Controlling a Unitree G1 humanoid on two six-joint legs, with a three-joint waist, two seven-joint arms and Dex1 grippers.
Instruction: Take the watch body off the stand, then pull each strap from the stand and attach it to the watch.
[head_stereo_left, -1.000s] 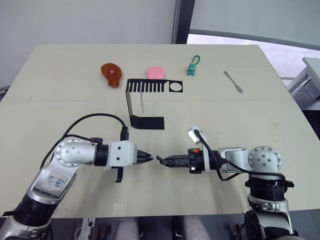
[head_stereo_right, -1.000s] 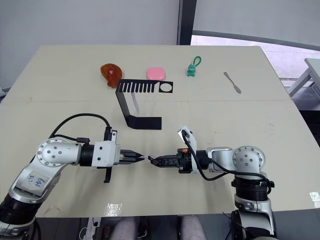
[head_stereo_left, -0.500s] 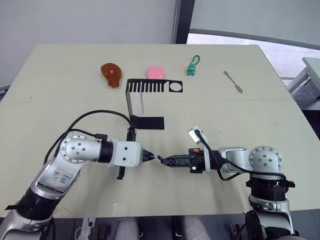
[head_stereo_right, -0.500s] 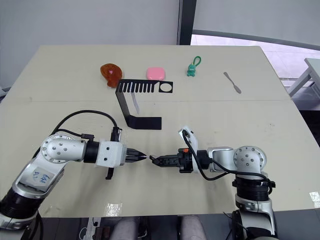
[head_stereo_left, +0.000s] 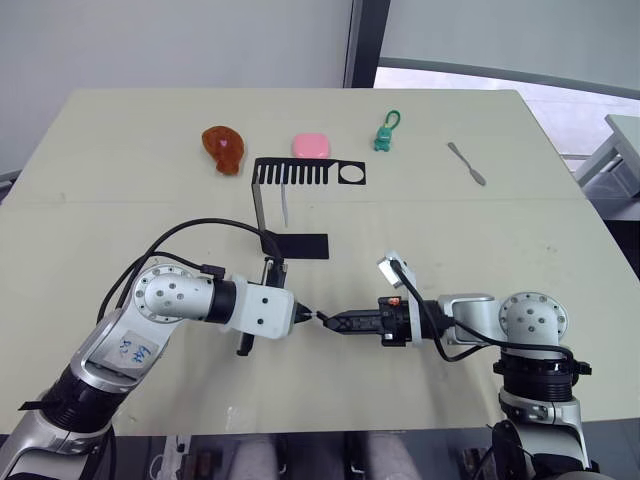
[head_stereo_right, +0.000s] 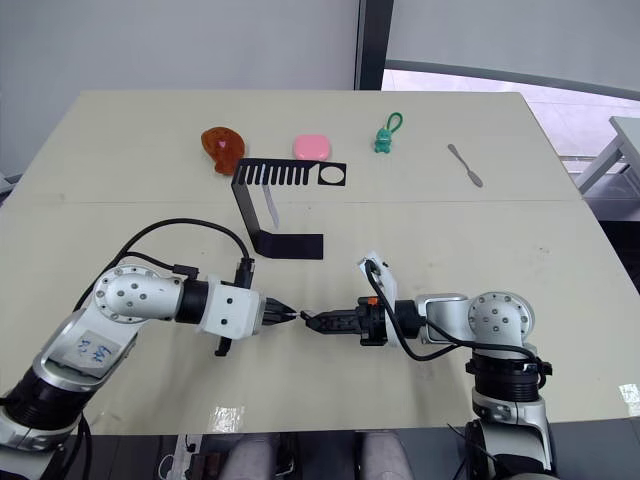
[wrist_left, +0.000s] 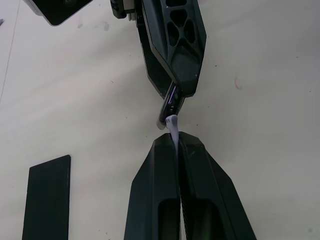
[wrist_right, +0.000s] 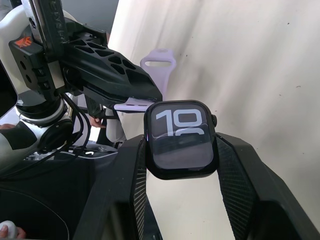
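With the watch body (wrist_right: 181, 138) clamped in the right claw (head_stereo_left: 330, 321) and one strap (wrist_left: 172, 123) pinched in the left claw (head_stereo_left: 303, 314) meeting it above the table (head_stereo_left: 120, 200), joining seems underway; another strap (head_stereo_left: 285, 204) hangs on the stand (head_stereo_left: 296, 213).

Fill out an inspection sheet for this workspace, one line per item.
Surface: pale table, bare near the arms.
Job's things: watch body off the stand; one strap hangs from the top bar; the other strap sits at the watch's edge.
Clutter: brown drumstick-like toy, pink object, green keychain figure, grey spatula, all along the far side.
Grippers: left gripper shut on the strap; right gripper shut on the watch body; tips meet at mid-table.
Cables: black cable loops over the left arm; another over the right forearm.
Surroundings: wall and window behind the table.
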